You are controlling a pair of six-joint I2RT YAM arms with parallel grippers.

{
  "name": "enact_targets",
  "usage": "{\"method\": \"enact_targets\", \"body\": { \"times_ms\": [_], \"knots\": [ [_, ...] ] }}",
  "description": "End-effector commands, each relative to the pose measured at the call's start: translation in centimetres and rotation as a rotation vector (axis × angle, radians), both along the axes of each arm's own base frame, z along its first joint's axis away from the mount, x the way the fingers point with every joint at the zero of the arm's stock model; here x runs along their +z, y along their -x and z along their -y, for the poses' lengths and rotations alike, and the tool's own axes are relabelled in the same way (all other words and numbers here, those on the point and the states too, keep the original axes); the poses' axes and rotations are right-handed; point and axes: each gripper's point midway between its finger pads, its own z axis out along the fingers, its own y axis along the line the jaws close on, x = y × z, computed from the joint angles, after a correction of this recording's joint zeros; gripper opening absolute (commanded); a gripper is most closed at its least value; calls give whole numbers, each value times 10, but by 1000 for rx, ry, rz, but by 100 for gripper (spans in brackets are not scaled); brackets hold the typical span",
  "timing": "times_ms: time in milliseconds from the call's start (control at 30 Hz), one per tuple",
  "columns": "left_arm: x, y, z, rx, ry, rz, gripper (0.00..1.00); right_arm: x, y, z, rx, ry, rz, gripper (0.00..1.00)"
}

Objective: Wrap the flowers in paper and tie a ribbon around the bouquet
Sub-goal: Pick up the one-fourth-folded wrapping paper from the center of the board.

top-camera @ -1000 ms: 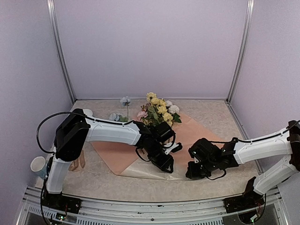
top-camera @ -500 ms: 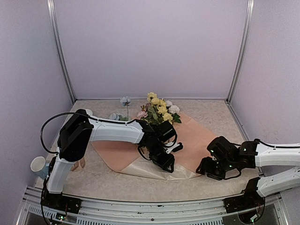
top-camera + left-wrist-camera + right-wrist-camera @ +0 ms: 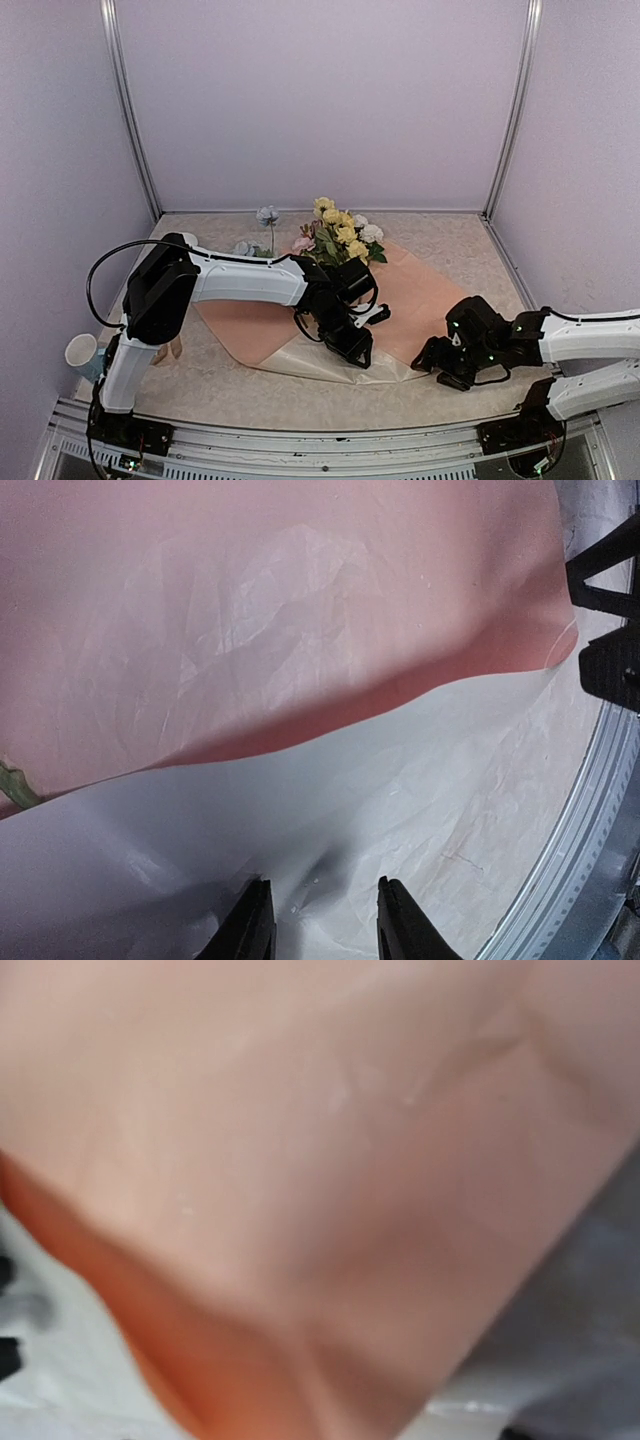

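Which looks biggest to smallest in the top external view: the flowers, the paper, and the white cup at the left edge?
1. the paper, by far the largest.
2. the flowers, a compact bunch.
3. the white cup, smallest, even though it sits nearer the camera than the flowers.

Colour-wise, the paper (image 3: 425,290) is salmon-pink on top, with a pale off-white underside where it folds over. The flowers (image 3: 340,238) are yellow, white, pink and pale blue, with green leaves. The tabletop (image 3: 200,380) is marbled cream and the walls (image 3: 320,100) are pale lilac.
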Motion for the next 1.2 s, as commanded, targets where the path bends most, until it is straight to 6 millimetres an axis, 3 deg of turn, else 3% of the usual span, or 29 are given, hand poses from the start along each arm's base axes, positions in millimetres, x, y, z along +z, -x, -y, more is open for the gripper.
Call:
{"method": "enact_targets", "body": {
  "times_ms": [0, 100, 167, 500, 567, 767, 900, 1033, 1167],
  "knots": [
    [-17, 6, -7, -17, -44, -36, 36, -5, -4, -16, 90, 5, -17, 79],
    [-17, 6, -8, -18, -43, -36, 36, -15, 0, -22, 131, 22, -61, 80],
    [-17, 6, -8, -18, -42, -36, 35, -20, 0, -21, 138, 42, -73, 75],
    [-18, 5, -8, -10, -40, -41, 35, -4, -17, -8, 102, 139, 9, 18],
    [-18, 5, -8, -10, -39, -43, 35, 1, -22, -9, 109, 151, 31, 12],
    [-19, 4, -9, -10, -33, -54, 35, 7, -33, -14, 151, 202, 62, 0],
    [-21, 3, -10, -9, -23, -78, 35, 26, -42, -23, 173, 248, 117, 0],
    [-20, 2, -11, -8, -7, -104, 35, 48, -48, -42, 235, 289, 185, 0],
    [-21, 2, -13, -7, 11, -128, 35, 71, -49, -74, 324, 284, 271, 0]
  ]
}}
